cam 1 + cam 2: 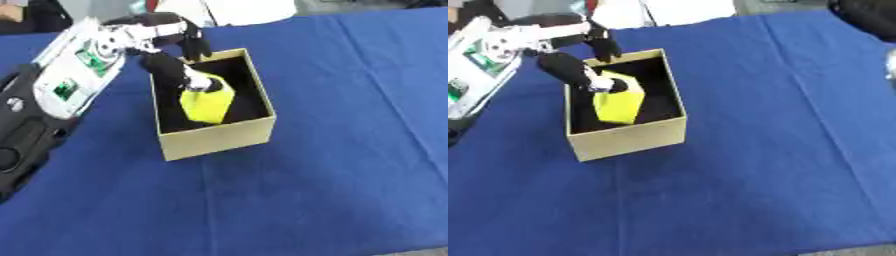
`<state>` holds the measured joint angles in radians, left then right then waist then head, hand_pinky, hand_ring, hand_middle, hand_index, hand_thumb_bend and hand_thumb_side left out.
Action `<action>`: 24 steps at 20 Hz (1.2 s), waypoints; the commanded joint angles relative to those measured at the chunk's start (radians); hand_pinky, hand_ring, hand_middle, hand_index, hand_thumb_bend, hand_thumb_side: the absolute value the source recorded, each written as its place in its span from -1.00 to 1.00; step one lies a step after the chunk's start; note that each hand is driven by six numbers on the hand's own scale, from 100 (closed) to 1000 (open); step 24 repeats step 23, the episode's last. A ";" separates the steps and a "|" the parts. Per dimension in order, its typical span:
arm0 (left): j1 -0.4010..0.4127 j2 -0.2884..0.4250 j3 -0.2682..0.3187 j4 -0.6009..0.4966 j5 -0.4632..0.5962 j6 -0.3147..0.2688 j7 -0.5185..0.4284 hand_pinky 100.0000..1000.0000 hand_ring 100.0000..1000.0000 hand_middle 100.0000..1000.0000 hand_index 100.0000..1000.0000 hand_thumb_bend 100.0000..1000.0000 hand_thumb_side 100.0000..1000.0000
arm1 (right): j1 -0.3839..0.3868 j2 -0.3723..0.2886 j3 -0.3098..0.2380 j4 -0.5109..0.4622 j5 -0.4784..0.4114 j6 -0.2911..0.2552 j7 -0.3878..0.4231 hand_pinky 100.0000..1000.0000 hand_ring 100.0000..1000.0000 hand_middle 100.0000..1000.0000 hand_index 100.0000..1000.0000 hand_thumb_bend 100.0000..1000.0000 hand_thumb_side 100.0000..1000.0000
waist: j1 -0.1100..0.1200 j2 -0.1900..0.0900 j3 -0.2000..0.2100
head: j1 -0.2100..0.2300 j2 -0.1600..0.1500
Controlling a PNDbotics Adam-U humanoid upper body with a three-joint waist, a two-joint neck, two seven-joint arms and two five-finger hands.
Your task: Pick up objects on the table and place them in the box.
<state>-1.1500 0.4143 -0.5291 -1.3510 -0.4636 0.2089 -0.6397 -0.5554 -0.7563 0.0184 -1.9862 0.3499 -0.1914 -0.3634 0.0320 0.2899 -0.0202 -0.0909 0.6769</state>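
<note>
Yellow block (207,105) is seen inside the open cardboard box (219,140), directly under the left hand (175,67), which is reached in over the box's near-left wall. One dark finger (166,67) is laid down against the block's top and another is raised over the far rim; whether the block is pinched or already let go cannot be told, since the contact is hidden by the fingers themselves. The block appears tilted, with one corner down on the dark floor of the box, and its lower end is beyond the fingertips, toward the front wall. The right hand is only partly shown, at the top right edge of the right eye view. The blue tablecloth (332,175) around the box carries no other loose object that can be made out.

Judged from this, the placing step is nearly done. If the hand is withdrawn while a finger is caught on the block, the block could be dragged back up or tipped over the rim. The light box could also be shoved or overturned if the wrist is pulled sideways against the wall beside it.
</note>
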 commanded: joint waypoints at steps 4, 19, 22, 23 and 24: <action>-0.007 0.028 0.045 -0.025 -0.093 -0.055 0.003 0.96 0.65 0.50 0.75 0.61 0.01 | -0.010 -0.018 -0.016 -0.014 -0.007 0.000 -0.004 0.58 0.57 0.53 0.43 -0.73 0.01 | -0.007 -0.024 0.002 | -0.003 0.004; 0.062 0.173 0.314 -0.379 0.176 0.090 0.438 0.81 0.44 0.33 0.56 -0.20 0.31 | 0.011 -0.029 -0.032 -0.014 -0.004 -0.002 -0.033 0.58 0.57 0.54 0.44 -0.70 -0.02 | -0.023 -0.039 0.036 | 0.005 0.019; 0.126 0.235 0.360 -0.478 0.271 0.107 0.615 0.80 0.44 0.34 0.58 -0.17 0.39 | 0.017 -0.030 -0.037 -0.014 -0.004 -0.006 -0.045 0.58 0.57 0.54 0.44 -0.70 -0.03 | -0.030 -0.038 0.047 | 0.008 0.018; 0.154 0.256 0.374 -0.510 0.295 0.109 0.668 0.80 0.44 0.34 0.58 -0.17 0.43 | 0.020 -0.029 -0.039 -0.014 -0.005 -0.008 -0.050 0.58 0.57 0.54 0.44 -0.70 -0.03 | -0.033 -0.037 0.052 | 0.010 0.016; 0.154 0.256 0.374 -0.510 0.295 0.109 0.668 0.80 0.44 0.34 0.58 -0.17 0.43 | 0.020 -0.029 -0.039 -0.014 -0.005 -0.008 -0.050 0.58 0.57 0.54 0.44 -0.70 -0.03 | -0.033 -0.037 0.052 | 0.010 0.016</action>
